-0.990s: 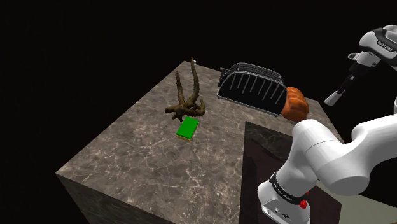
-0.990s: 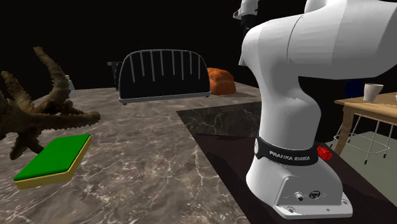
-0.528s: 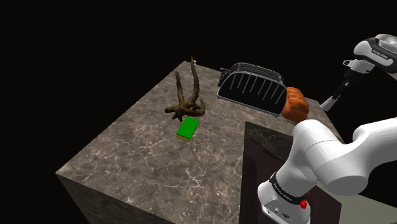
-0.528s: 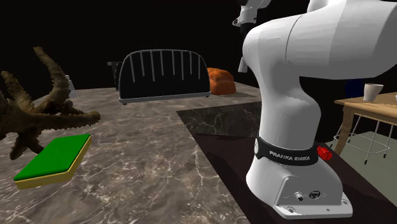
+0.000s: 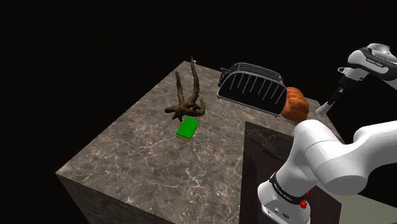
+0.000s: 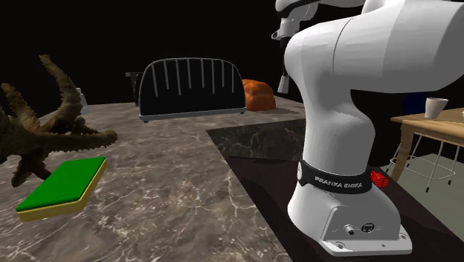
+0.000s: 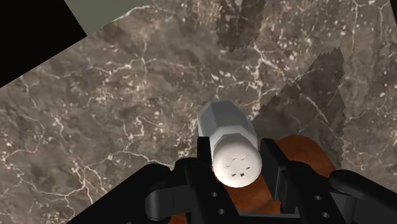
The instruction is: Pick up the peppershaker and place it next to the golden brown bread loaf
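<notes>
Reading the shoulder view left to right from the toaster [image 5: 252, 88]: a gnarled brown branch [image 5: 186, 102] and a flat green block [image 5: 187, 129] lie on the marble counter [image 5: 121, 156], well apart from the toaster on its left. The toaster stands at the counter's far edge. The orange-brown bread loaf [image 5: 294, 105] sits just beside the toaster's right end. Further right of the toaster, past the loaf, the gripper [image 7: 236, 157] hangs in the air. In the wrist view you see its fingers part-closed and clasping the white peppershaker [image 7: 232, 143] by the body just under its cap, the holed top facing the camera, with the loaf's crust off to one side and bare marble below the shaker. Change noted: over the last second the hand has come down and drawn in toward the toaster's loaf end, and in the second exterior view it drops from near the top edge to about loaf height. Judgement: the pick is done, you are in the carry and nearing the set-down, and the shaker is not yet on the counter. You likely need to lower it to the bare marble beside the loaf. Writing: the dark band on the arm's base reads "FRANKA EMIKA" [image 6: 338, 182]. The lettering on the wrist link cannot be made out.
</notes>
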`<state>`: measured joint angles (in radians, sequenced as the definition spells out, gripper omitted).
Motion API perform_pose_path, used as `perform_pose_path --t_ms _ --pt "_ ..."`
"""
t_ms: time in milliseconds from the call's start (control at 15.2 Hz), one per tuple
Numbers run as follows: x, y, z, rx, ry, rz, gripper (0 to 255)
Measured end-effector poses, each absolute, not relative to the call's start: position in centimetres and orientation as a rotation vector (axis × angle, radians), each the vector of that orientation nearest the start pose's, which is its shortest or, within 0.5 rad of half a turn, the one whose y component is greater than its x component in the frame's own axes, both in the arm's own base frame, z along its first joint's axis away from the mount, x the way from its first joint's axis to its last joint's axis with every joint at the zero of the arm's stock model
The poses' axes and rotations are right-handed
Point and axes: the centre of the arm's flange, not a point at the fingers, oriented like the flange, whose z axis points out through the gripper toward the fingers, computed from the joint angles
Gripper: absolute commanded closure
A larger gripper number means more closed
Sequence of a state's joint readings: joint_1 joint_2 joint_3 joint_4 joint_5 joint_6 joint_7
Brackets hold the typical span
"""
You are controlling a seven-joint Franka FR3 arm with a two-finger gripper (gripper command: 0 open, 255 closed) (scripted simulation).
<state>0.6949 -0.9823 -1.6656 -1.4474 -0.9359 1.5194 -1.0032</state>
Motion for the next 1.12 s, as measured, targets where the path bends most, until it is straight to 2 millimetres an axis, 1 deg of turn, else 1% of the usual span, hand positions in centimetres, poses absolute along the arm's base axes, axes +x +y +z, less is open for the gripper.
perform_pose_path --t_ms 660,792,1056,1122 --pt "3.2 -66.7 38.0 -3.068 0.042 -0.003 255" --pt "3.2 -66.6 37.6 -3.068 0.042 -0.003 255" --pt "3.2 -66.6 37.5 -3.069 0.042 -0.003 255" --pt "3.2 -66.6 37.5 -3.069 0.042 -0.003 0"
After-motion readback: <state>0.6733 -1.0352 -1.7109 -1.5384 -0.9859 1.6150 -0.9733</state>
